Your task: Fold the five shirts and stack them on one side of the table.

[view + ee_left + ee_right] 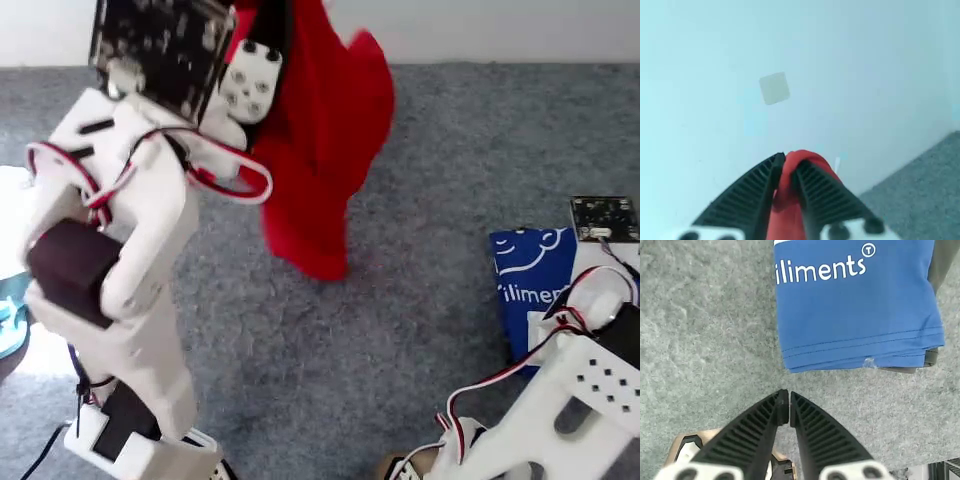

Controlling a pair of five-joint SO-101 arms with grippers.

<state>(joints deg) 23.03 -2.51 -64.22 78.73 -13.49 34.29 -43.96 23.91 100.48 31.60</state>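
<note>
A red shirt [325,140] hangs in the air over the far middle of the grey table, bunched and drooping down to the carpet surface. My left gripper [789,167] is raised high and shut on a fold of the red shirt [790,200], facing a pale wall. A folded blue shirt [530,275] with white print lies at the right side of the table, on top of a grey-green folded one [932,357]. My right gripper [789,402] is shut with nothing in it, hovering just in front of the blue shirt [855,305].
The table is covered in grey carpet [400,330]. The white left arm [120,250] stands tall at the left, and the right arm [570,390] sits at the lower right. A teal and white thing [10,310] lies at the left edge.
</note>
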